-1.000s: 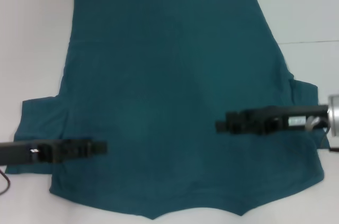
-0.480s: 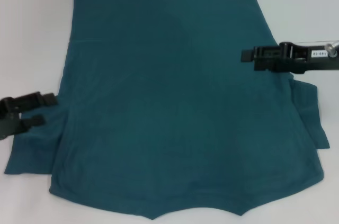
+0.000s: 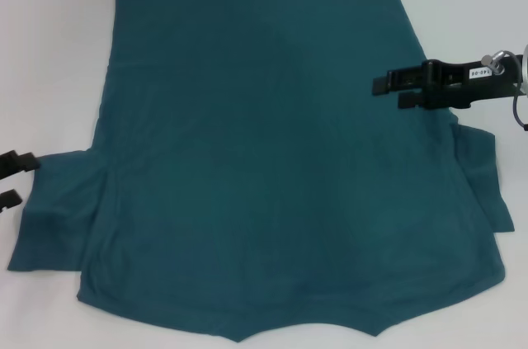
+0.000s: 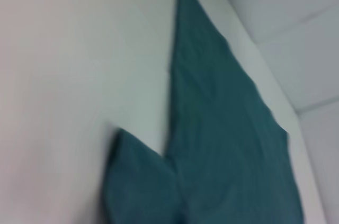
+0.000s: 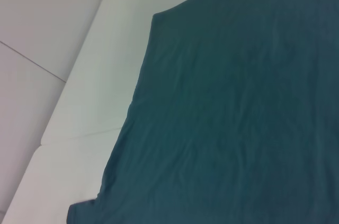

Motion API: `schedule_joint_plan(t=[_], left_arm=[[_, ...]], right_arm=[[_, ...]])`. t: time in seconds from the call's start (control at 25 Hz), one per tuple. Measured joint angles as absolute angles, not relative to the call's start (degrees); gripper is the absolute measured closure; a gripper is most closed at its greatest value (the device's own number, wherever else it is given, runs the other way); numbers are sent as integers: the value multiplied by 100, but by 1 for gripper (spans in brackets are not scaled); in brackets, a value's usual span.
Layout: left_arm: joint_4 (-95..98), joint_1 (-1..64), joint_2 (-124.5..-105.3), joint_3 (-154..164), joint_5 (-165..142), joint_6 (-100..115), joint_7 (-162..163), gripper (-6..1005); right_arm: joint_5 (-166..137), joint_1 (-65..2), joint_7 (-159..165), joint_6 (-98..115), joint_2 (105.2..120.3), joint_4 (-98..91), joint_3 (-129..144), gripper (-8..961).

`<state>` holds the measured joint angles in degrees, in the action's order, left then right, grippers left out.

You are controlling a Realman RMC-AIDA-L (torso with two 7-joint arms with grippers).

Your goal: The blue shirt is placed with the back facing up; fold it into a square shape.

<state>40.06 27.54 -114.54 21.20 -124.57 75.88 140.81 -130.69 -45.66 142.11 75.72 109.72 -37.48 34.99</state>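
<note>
Blue shirt (image 3: 264, 167) lies flat on white table (image 3: 49, 52), spread across most of head view; its near hem edge is fully in view at bottom of frame. One sleeve sticks out on robot's left side, the other on right, right one creased/folded at its edge.

Left gripper (image 3: 15, 177) mostly out of frame at left edge of head view, only two black fingertips show, set apart w/ a gap = released, holding nothing. Tips sit just beside left sleeve edge; can't tell if they touch cloth.

Right gripper (image 3: 386, 91) reaches in from right side, over shirt's right edge above the sleeve. Two fingers parallel w/ a narrow gap, nothing between them = released. Looks to be above cloth, contact can't be confirmed. Small white label on its body, digits too small to read. Arm behind it cut off at frame edge.

Left wrist view: blurred, shirt body + sleeve on table, own fingers not shown. Right wrist view: shirt body and table edge, floor beyond, own fingers not shown
</note>
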Motion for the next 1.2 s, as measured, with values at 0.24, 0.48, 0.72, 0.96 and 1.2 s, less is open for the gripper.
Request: schedule_joint_plan(t=[0.24, 0.48, 0.72, 0.96, 1.2], left_arm=[[3778, 2725, -11452, 2178, -12488, 6936, 13978, 172], [3548, 2769, -11454, 2206, -12606, 6563, 13875, 172], [3438, 2791, -11479, 2213, -12621, 6427, 13795, 173], [3230, 2868, -11482, 2264, -12622, 6252, 13690, 173], [3093, 2993, -11485, 2350, -12621, 6135, 13602, 173]], right_arm=[[-13078, -4556, 14231, 7546, 10974, -3720, 3522, 240], [-13083, -4534, 14243, 7543, 10972, -3717, 3522, 240], [-13080, -4522, 14245, 7540, 10969, -3716, 3517, 240], [-13074, -4515, 14247, 7531, 10968, -3697, 3513, 240], [-13077, -4515, 14226, 7531, 10968, -3647, 3497, 240]])
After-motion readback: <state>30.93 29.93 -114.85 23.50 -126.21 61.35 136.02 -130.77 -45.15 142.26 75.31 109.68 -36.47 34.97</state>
